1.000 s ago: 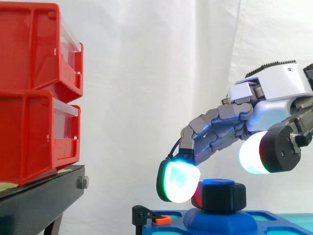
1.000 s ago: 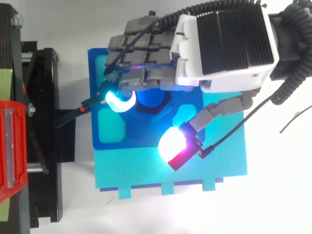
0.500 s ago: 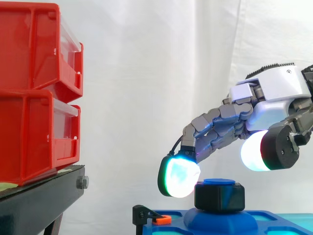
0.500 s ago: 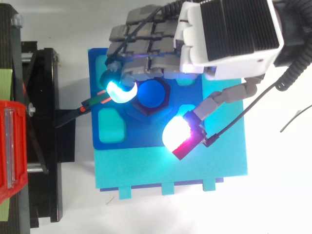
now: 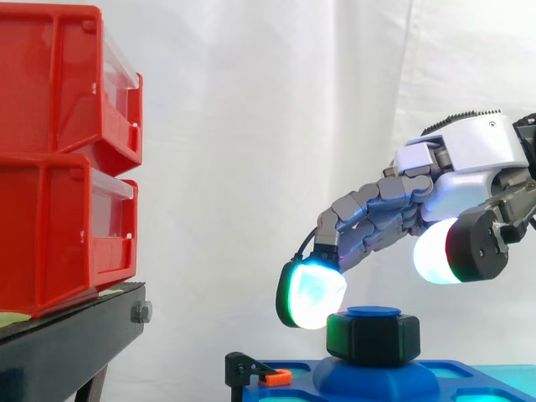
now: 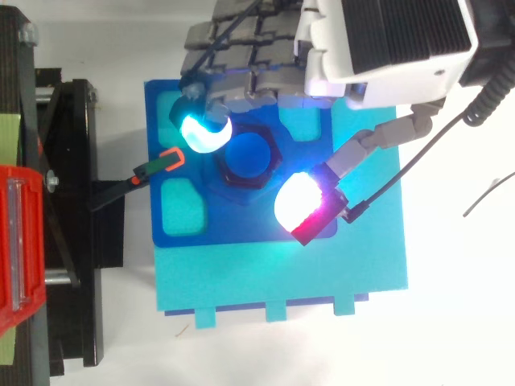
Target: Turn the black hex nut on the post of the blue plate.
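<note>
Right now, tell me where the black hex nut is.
In the side view the black hex nut sits low, right of centre, on the post of the blue plate, just below the hand's glowing fingertips.

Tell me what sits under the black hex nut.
Under the black hex nut sits a rounded blue mound rising from the blue plate. The post's blue top shows above the nut; its shaft inside the nut is covered.
</note>
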`<state>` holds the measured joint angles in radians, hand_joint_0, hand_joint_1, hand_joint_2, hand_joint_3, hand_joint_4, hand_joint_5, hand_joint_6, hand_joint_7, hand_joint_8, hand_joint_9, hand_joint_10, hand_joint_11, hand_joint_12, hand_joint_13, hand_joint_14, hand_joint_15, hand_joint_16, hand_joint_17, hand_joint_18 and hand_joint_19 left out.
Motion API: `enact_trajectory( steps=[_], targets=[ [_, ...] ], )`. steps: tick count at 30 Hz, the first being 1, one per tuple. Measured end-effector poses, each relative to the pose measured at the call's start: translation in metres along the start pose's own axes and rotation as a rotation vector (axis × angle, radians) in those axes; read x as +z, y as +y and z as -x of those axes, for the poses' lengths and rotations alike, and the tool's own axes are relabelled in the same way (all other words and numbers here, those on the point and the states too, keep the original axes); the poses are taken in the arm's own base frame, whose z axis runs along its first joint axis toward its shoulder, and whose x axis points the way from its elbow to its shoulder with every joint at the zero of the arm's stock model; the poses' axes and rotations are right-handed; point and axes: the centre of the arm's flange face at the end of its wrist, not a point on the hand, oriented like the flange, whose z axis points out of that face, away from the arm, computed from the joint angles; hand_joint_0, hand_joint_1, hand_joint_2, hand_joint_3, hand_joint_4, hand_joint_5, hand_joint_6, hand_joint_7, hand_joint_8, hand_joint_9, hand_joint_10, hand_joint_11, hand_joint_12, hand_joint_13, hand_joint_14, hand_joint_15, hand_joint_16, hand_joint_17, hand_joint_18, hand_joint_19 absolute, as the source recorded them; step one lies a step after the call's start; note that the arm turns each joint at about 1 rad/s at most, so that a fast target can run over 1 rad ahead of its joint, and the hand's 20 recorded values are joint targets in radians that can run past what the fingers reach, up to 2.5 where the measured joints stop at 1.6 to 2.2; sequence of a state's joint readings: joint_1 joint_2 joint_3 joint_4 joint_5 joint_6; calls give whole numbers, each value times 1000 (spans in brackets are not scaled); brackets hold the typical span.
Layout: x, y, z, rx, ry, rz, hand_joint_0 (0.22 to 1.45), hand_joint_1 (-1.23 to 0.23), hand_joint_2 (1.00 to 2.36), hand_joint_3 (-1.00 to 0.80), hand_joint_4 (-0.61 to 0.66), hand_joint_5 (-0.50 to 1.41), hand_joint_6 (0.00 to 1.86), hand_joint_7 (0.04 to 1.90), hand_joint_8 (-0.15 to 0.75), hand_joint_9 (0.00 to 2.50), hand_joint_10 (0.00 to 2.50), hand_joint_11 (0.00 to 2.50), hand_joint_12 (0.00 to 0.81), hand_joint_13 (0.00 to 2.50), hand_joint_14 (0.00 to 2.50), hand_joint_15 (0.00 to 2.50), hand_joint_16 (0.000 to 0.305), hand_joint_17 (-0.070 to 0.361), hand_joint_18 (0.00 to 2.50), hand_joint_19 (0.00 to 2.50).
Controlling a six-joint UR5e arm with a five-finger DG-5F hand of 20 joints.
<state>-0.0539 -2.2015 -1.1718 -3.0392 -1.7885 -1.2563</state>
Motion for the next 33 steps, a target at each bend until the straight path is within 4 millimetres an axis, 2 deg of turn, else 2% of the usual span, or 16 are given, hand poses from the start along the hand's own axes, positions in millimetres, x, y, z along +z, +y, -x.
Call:
enact_trajectory(
  steps=[9, 17, 26, 33],
  targets=[
    [-3, -7, 3, 0, -6, 10, 460, -443, 1000, -500, 229, -182, 503, 835, 286, 393, 0, 0, 396, 311, 0, 14, 52, 118, 177, 178],
    [-1, -5, 8, 2, -21, 16, 460, -444, 1000, -500, 230, -182, 502, 832, 286, 394, 0, 0, 396, 314, 0, 16, 52, 118, 177, 179],
    [6, 7, 11, 1, -38, 10, 460, -447, 1000, -500, 228, -182, 502, 828, 287, 396, 0, 0, 396, 315, 0, 9, 52, 118, 176, 180],
    [16, 27, 5, -3, -46, -9, 461, -445, 1000, -500, 229, -182, 502, 826, 286, 397, 0, 0, 396, 313, 0, 15, 52, 118, 174, 177]
  ],
)
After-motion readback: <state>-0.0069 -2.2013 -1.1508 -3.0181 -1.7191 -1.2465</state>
